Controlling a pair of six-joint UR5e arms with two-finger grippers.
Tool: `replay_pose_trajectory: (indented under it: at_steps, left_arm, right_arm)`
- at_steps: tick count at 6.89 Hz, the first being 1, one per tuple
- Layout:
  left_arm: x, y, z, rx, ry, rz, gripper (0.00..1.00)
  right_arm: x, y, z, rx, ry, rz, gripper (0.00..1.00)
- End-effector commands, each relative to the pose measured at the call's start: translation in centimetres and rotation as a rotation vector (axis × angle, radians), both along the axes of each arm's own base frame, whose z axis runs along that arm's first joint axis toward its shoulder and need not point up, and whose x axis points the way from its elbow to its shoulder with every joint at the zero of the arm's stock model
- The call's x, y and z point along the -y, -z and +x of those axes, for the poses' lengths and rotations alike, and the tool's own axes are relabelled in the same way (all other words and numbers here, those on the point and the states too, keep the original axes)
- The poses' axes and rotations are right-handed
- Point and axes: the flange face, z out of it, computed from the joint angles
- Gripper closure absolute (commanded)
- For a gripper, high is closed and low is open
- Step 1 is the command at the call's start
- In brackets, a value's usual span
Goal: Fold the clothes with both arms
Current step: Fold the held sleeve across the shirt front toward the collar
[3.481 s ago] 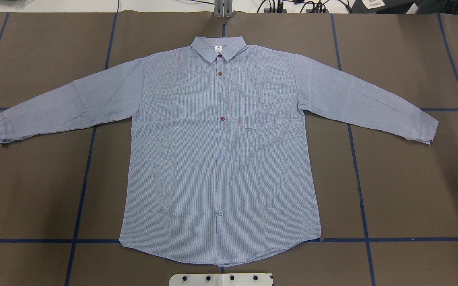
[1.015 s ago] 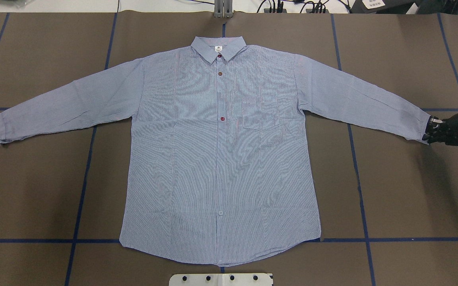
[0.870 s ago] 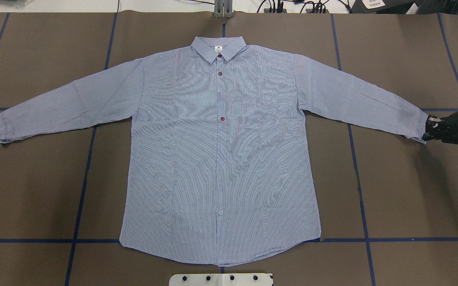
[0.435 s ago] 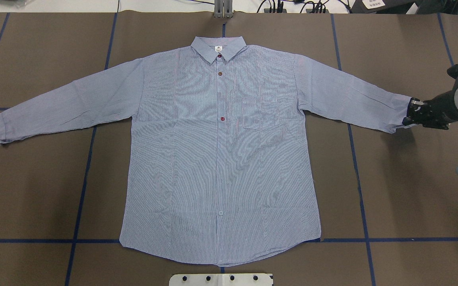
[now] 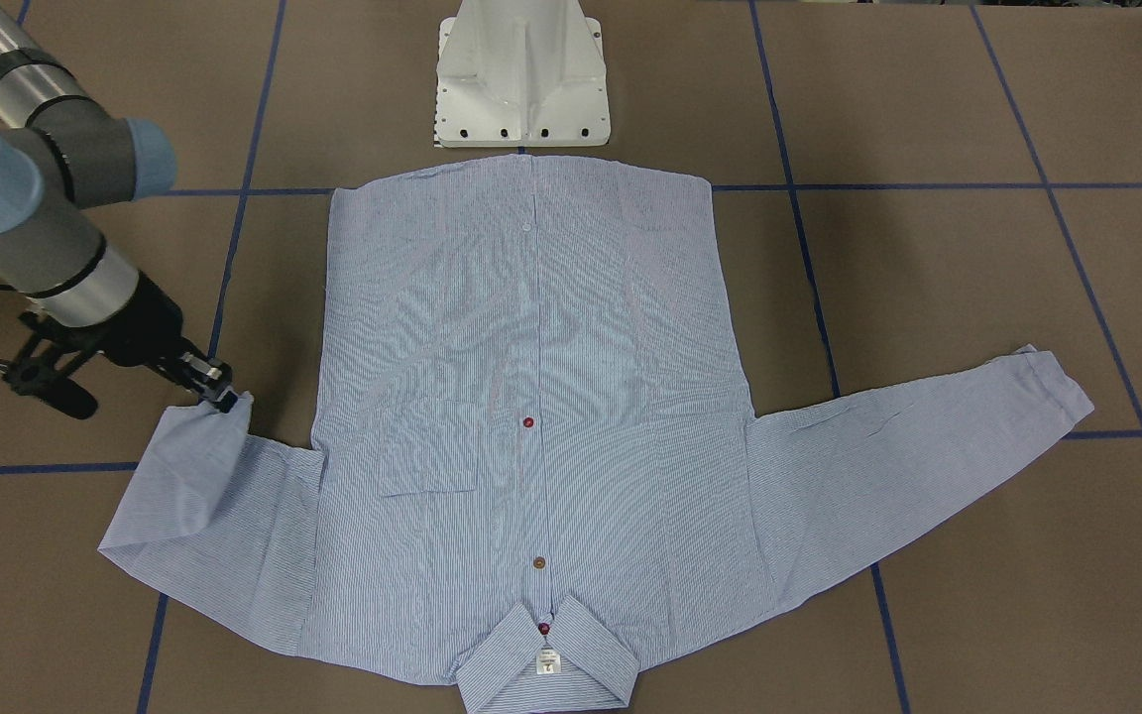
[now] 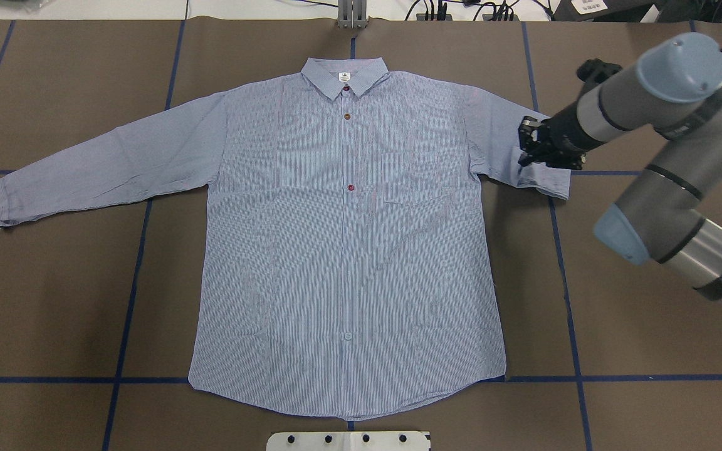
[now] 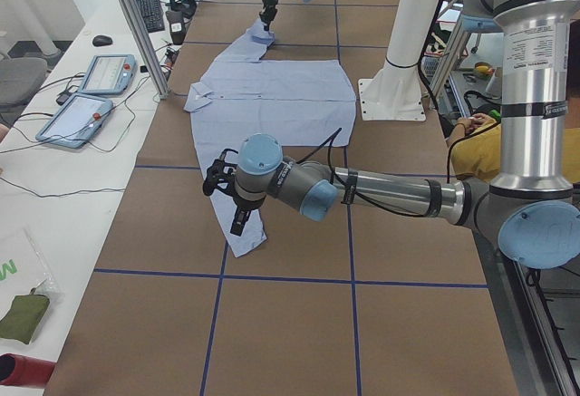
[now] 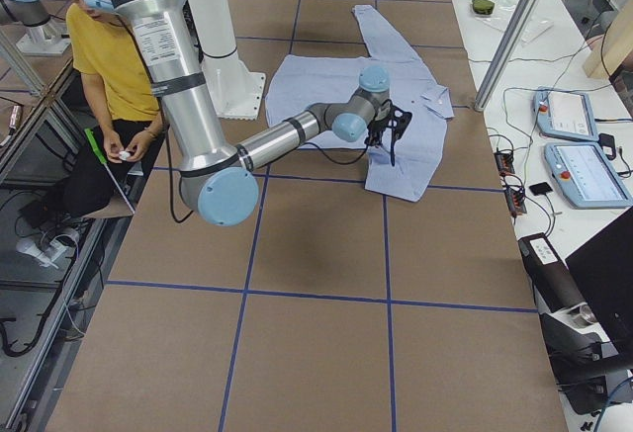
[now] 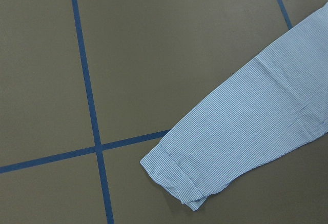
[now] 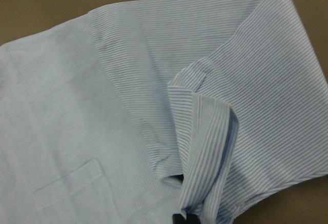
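Observation:
The striped shirt (image 6: 348, 250) lies flat, front up, collar at the far side. My right gripper (image 6: 526, 150) is shut on the cuff of the sleeve on that side and holds it above the upper sleeve, so the sleeve is folded back on itself. It also shows in the front view (image 5: 222, 395) and the exterior right view (image 8: 388, 150). The right wrist view shows the pinched cuff (image 10: 205, 147). The other sleeve's cuff (image 9: 179, 178) lies flat. My left gripper (image 7: 237, 222) hangs above it, open.
The white pedestal base (image 5: 521, 79) stands at the shirt's hem side. Blue tape lines (image 6: 129, 282) cross the brown table. Tablets (image 7: 91, 88) lie on the side bench. A person in yellow (image 8: 99, 66) sits behind the robot.
The right arm came in from the right, shut on the sleeve cuff and carried it left toward the shoulder, folding the sleeve over itself. The rest of the shirt has not moved.

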Motion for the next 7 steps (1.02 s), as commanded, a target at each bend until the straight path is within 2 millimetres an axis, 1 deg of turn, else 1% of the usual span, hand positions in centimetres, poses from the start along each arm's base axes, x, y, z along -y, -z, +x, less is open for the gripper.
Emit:
replay_pose_trajectory:
  at_steps: [1,2,3,4,5,6,7]
  left_arm:
    - [0.0,0.0,0.0,-0.001,0.0,0.0,0.0]
    - [0.0,0.1,0.0,-0.001,-0.001,0.002,0.0]
    - [0.0,0.1,0.1,-0.001,-0.001,0.001,0.0]
    - [0.0,0.1,0.1,-0.001,-0.001,0.001,0.0]
    - [0.0,0.1,0.4,-0.003,-0.008,0.001,0.0]
    - [0.0,0.1,0.7,-0.003,-0.016,0.001,0.0]
    - [0.0,0.1,1.0,-0.003,-0.021,0.001,0.0]
  right_arm:
    - [0.8,10.7,-7.8,0.027,-0.028,0.0,1.0]
    - [2.6,16.5,-13.4,0.028,-0.054,0.033,1.0]
    - [2.7,20.3,-17.7,0.039,-0.069,0.031,1.0]
    - [3.0,22.0,-18.9,0.095,-0.088,0.056,1.0]
    - [2.8,23.1,-19.0,0.114,-0.097,0.05,1.0]
    - [2.3,23.3,-19.8,0.115,-0.087,0.051,1.0]
    - [1.7,24.7,-21.1,0.114,-0.095,0.068,1.0]
